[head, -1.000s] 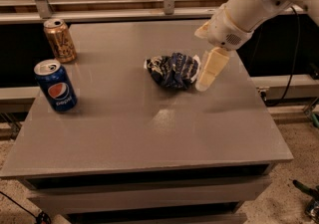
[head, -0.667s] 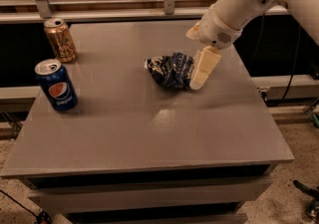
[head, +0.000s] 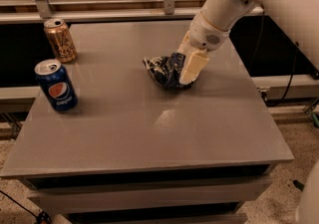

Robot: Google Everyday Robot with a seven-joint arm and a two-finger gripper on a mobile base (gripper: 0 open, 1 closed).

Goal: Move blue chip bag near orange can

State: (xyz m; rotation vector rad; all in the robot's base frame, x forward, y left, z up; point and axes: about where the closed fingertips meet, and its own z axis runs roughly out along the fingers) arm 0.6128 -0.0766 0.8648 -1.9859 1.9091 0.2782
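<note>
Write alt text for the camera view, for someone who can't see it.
The robot's gripper is down at the right edge of the blue chip bag, mid-table. The orange can stands at the far left corner of the grey table, with a blue Pepsi can upright in front of it.

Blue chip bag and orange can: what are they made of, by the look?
Blue chip bag: likely thin foil or plastic film, glossy, given its crumpled folds. Orange can: probably metal, with a shiny gold-orange wall and silver top. The gripper is down at the bag's right edge.
</note>
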